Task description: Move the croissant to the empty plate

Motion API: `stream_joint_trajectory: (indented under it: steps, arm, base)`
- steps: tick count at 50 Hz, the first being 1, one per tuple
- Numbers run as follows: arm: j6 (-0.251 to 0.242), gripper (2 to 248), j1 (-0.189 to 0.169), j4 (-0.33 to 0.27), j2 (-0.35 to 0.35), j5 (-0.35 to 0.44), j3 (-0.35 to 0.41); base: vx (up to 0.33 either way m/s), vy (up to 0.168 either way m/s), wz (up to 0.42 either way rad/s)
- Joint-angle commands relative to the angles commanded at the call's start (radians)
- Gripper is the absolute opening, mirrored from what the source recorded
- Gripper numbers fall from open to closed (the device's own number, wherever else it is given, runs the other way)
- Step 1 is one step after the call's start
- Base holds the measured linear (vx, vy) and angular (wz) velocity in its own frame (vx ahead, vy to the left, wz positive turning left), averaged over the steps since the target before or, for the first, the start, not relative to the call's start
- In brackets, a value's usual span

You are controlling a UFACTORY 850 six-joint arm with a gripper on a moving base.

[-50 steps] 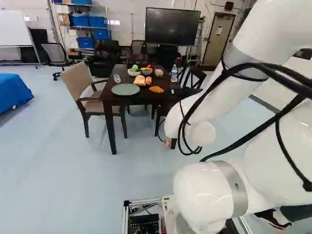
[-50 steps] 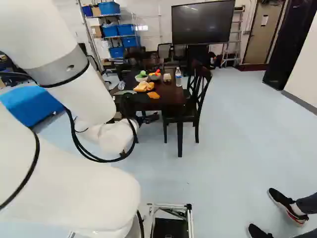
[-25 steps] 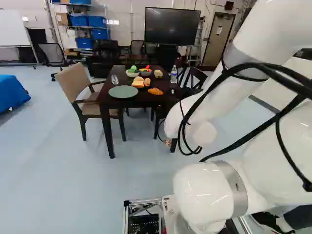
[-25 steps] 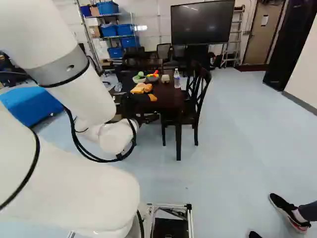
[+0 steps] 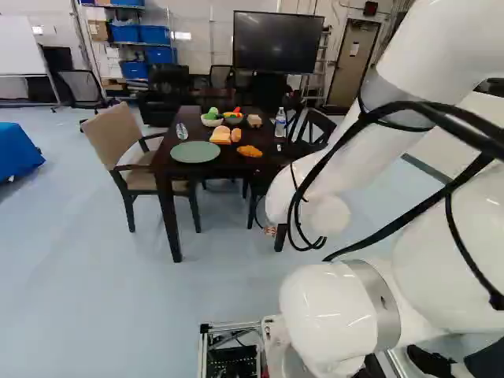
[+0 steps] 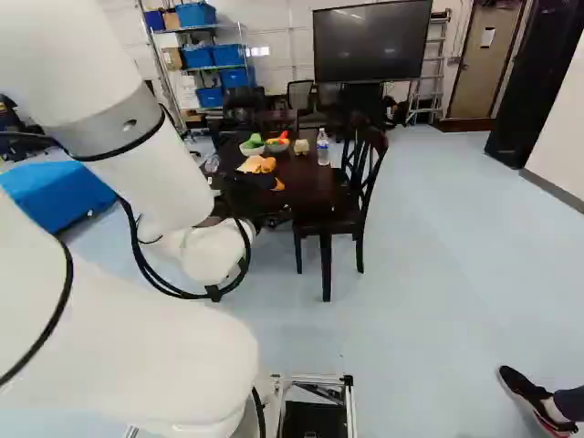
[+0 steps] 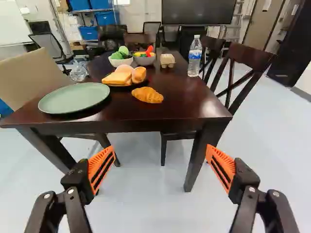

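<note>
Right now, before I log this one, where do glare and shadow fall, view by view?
Left base view: highlights on the arm's white joint, a bright patch on the wall. Right base view: a similar patch on the wall. Wrist view: soft sheen on the table, dark shadow under the near rim of the plate; the croissant isn't washed out.

Bright, diffuse light puts soft sheen on the table [image 7: 184,104] and floor [image 7: 141,199].

Counted on the bench [image 7: 180,109]: one croissant [image 7: 147,95]; two plates, one green plate [image 7: 75,98] and one dark plate [image 7: 118,86]; two bowls [image 7: 145,60]; two bottles [image 7: 194,57]; one carton [image 7: 167,60]; bread pieces [image 7: 116,78], apparently three, overlapping.
</note>
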Motion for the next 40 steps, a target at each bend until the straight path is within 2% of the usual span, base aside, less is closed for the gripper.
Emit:
stream_joint_trajectory:
  steps: [16, 40]
  arm:
    - [0.0, 247, 0.0, 0.0, 0.0, 0.0, 0.0]
    - [0.0, 247, 0.0, 0.0, 0.0, 0.0, 0.0]
  base:
    - [0.065, -0.005, 0.035]
    - [0.087, 0.034, 0.151]
